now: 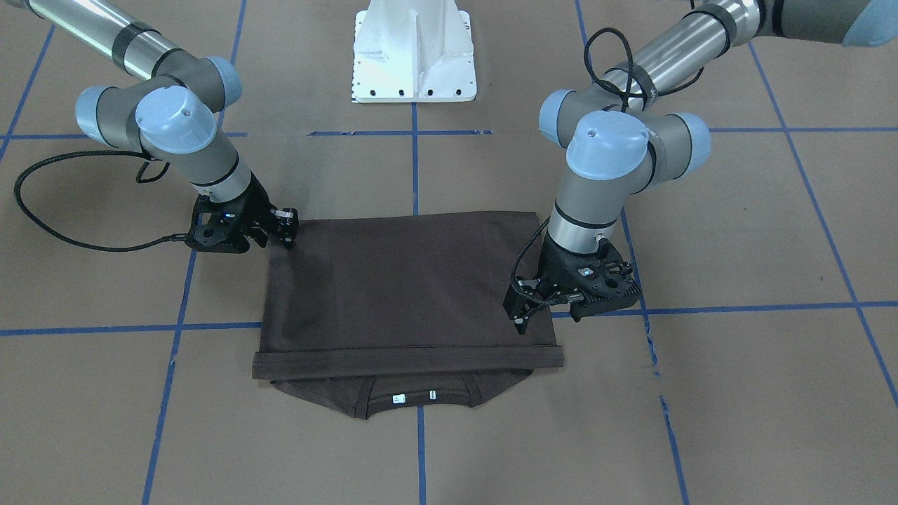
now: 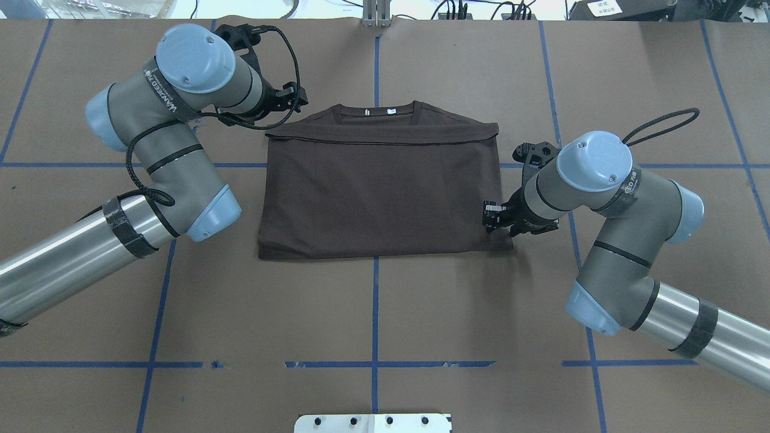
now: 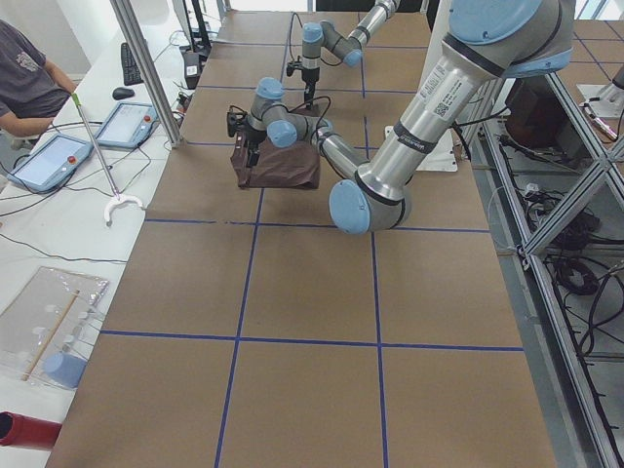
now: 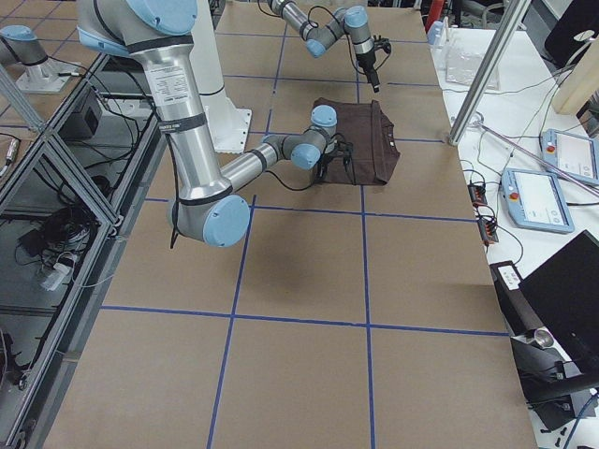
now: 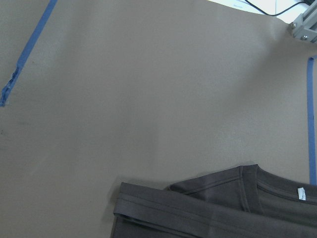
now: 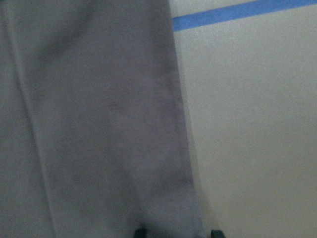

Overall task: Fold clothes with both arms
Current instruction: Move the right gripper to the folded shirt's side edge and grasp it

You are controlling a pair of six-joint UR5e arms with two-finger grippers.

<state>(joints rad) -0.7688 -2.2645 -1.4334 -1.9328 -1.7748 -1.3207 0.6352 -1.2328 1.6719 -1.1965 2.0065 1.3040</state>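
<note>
The dark brown T-shirt (image 1: pixel 407 287) (image 2: pixel 379 192) lies flat on the table. It is folded into a rectangle with its hem laid up near the collar (image 1: pixel 414 398), where the white label shows. My left gripper (image 1: pixel 540 317) (image 2: pixel 292 99) hangs just outside the shirt's corner by the collar. It looks open and holds nothing; its wrist view shows that shirt corner (image 5: pixel 223 208) from above. My right gripper (image 1: pixel 287 228) (image 2: pixel 490 216) is low at the opposite side edge, near the fold. Its fingertips (image 6: pixel 140 232) are apart, and the shirt edge (image 6: pixel 163 124) runs between them.
The white pedestal base (image 1: pixel 414 56) stands at the robot's side of the brown table, which is marked with blue tape lines (image 2: pixel 376 313). An operator (image 3: pixel 29 88) and tablets (image 3: pixel 49 161) sit beyond the far edge. A metal post (image 3: pixel 146 68) rises there.
</note>
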